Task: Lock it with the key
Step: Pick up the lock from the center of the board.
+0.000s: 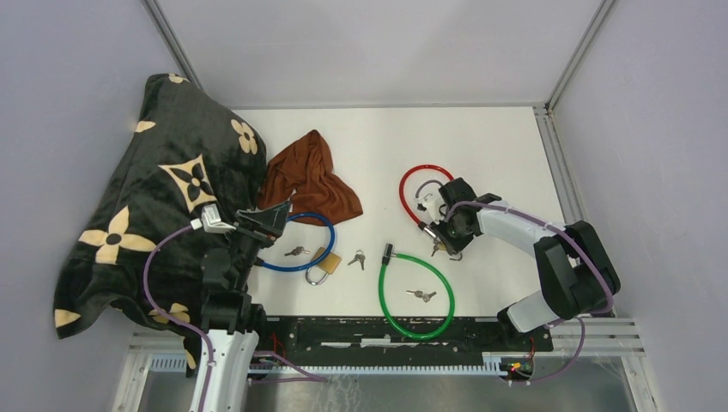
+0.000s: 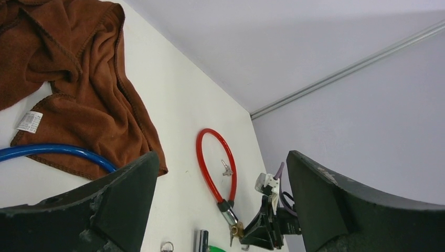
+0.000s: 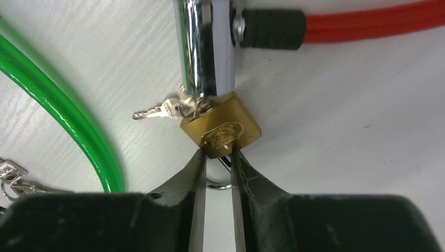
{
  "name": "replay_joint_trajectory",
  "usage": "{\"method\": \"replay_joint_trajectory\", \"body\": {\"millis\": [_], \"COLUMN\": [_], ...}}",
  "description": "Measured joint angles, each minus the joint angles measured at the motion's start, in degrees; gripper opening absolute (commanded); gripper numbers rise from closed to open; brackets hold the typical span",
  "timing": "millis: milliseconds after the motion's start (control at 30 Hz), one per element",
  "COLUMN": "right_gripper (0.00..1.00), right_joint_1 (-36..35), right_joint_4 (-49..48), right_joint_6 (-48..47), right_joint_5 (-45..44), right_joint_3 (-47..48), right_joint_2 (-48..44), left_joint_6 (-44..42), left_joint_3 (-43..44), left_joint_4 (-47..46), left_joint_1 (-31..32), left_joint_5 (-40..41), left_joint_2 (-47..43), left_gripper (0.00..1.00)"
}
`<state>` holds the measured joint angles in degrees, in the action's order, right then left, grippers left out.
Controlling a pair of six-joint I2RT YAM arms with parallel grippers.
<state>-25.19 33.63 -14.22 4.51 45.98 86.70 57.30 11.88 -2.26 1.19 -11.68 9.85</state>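
Sitting at the near end of a chrome lock barrel (image 3: 204, 47), the brass padlock (image 3: 221, 131) lies on the white counter (image 3: 341, 131), right of centre. Its stamped face is turned towards the right wrist camera. Barrel and padlock form one line running straight away from the right gripper (image 3: 216, 157), with the padlock slightly askew. These jaws stand narrow just under the brass body, with a small dark piece in the slit; whether they grip it I cannot tell. A bunch of keys (image 3: 168, 107) hangs at the padlock's left. The red cable (image 3: 367, 23) leaves the barrel sideways, and a green cable (image 3: 68, 110) curves nearby. The left gripper (image 2: 221, 157) hovers with its jaws wide and empty above a blue cable (image 1: 333, 236). Pale grey walls enclose the counter.
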Motion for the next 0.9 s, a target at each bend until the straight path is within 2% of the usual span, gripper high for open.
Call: {"method": "replay_joint_trajectory", "body": {"millis": [233, 300, 400, 500, 667, 800, 900], "right_gripper": [0.04, 0.00, 0.00, 0.00, 0.00, 0.00, 0.00], "right_joint_1": [-0.07, -0.04, -0.07, -0.07, -0.07, -0.09, -0.20], "right_joint_4": [-0.74, -1.03, -1.20, -1.62, -3.13, -3.91, -5.31], "right_joint_6": [-0.17, -0.11, 0.02, 0.24, 0.48, 0.72, 0.94], "right_joint_5": [2.84, 4.44, 7.50, 10.45, 16.68, 22.53, 26.36], "right_joint_3": [-0.85, -1.64, -2.64, -3.39, -4.39, -4.70, -5.01], "right_joint_2": [-1.20, -2.36, -4.28, -6.21, -8.39, -10.78, -13.16], "left_joint_6": [-7.93, -12.98, -21.94, -36.94, -67.60, -88.91, -100.21], "left_joint_3": [0.46, 1.42, 3.69, 7.43, 12.22, 14.80, 18.95], "left_joint_4": [-4.24, -5.73, -7.23, -5.90, -3.41, -3.58, -4.44], "left_joint_1": [0.39, 1.36, 4.90, 14.21, 33.18, 39.34, 40.59], "left_joint_5": [-6.58, -11.32, -17.84, -21.31, -23.65, -28.94, -33.20], "left_joint_2": [5.64, 9.18, 14.97, 21.57, 32.68, 44.28, 54.49], "left_gripper": [0.70, 0.68, 0.68, 0.70, 0.84, 0.92, 0.91]}}
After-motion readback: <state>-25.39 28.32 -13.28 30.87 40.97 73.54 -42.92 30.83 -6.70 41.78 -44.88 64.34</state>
